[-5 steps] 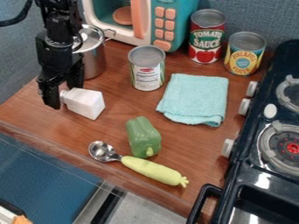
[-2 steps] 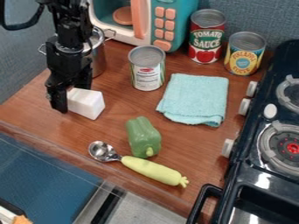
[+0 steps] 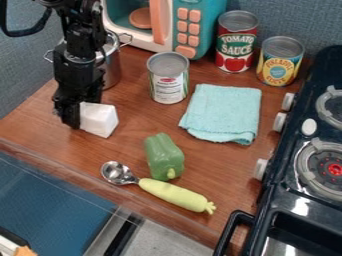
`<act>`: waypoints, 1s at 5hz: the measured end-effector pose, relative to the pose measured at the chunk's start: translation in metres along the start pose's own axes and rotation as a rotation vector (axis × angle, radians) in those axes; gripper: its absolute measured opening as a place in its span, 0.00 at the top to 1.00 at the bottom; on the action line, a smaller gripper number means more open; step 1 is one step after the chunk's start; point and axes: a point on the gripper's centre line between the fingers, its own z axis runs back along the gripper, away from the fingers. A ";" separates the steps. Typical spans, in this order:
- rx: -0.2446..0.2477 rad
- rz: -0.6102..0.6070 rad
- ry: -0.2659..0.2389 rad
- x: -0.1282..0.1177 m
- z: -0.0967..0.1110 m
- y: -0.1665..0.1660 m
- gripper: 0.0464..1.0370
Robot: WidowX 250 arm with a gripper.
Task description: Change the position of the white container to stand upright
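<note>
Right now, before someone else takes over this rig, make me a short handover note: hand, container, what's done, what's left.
Hand: the hand is down at the left end of the white container, as the camera sees it; whether it has a firm grip is unclear.
Container: lying on its side on the wooden counter, behind and left of the green pepper.
Done: hand is at the container.
Left: confirm the grip, turn it upright, set it down, let go. Probably watch the metal pot just behind.
</note>
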 end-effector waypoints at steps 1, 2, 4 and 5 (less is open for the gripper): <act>-0.001 -0.031 -0.022 -0.003 0.004 0.001 0.42; -0.037 -0.068 -0.073 -0.008 0.021 -0.004 0.42; -0.053 -0.093 -0.184 -0.015 0.044 -0.001 0.42; -0.002 -0.078 -0.324 -0.012 0.054 0.002 0.42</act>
